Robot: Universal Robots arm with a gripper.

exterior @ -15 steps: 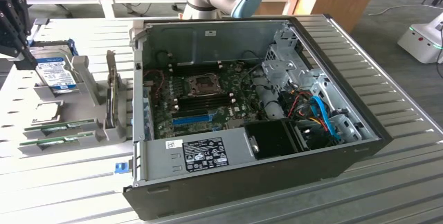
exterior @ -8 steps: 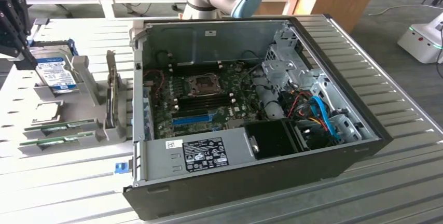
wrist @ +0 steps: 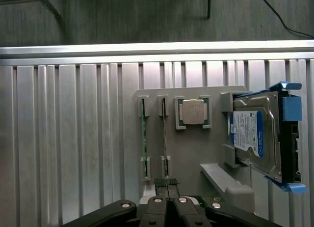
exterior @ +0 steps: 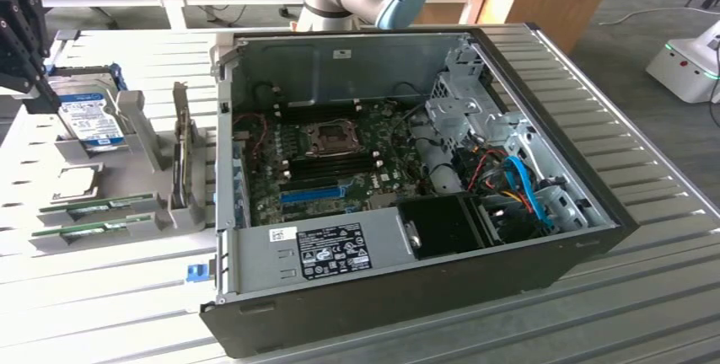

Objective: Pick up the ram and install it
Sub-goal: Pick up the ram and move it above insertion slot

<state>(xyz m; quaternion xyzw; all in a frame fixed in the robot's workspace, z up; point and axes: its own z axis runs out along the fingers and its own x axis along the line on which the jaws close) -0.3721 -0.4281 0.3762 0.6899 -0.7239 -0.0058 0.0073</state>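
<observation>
A grey parts holder [wrist: 196, 158] lies on the ribbed metal table [wrist: 73, 138] directly under the gripper [wrist: 167, 184]. On the holder, near the gripper, a square processor [wrist: 192, 112] lies flat, and a hard drive [wrist: 255, 138] with a blue label sits tilted in a blue caddy [wrist: 290, 109]. Well apart from the gripper, toward the exterior view's right, an open computer case [exterior: 394, 297] lies on its side, exposing the motherboard [exterior: 372, 170], the CPU socket [exterior: 334, 136], a blue expansion slot [exterior: 309, 193] and blue data cables [exterior: 529, 191].
</observation>
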